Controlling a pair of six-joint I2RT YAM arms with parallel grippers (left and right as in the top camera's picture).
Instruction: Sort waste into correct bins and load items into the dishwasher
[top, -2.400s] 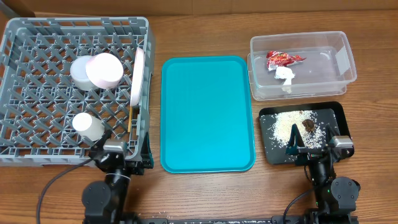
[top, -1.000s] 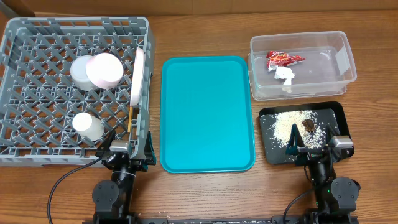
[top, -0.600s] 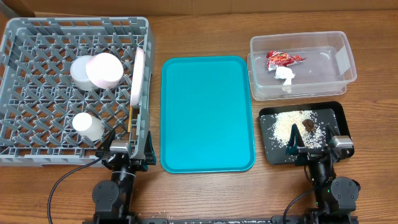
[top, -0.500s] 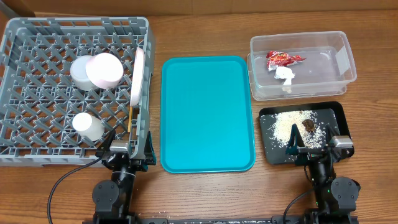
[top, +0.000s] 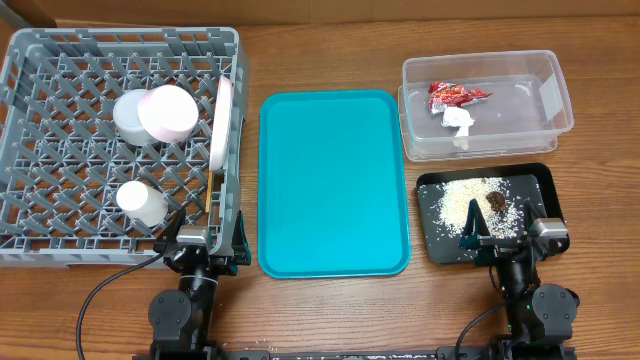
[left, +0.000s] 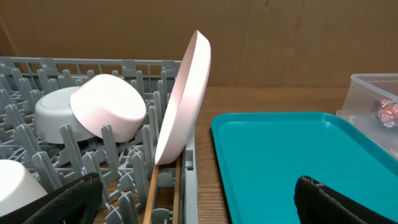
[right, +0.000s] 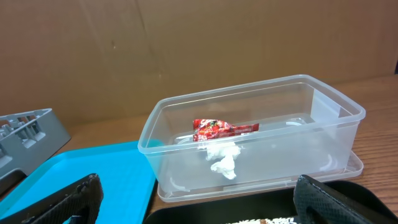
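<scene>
Grey lattice plastic dish rack (top: 62, 192) holds the large white round plate (left: 184, 104) tilted, apparently against its wall; left gripper (left: 199, 200) and right gripper (right: 198, 200) gape empty.

Cup (left: 15, 183) cut by left edge; black tray (right: 199, 213) mostly below frame; rack (right: 28, 130) corner only.
</scene>
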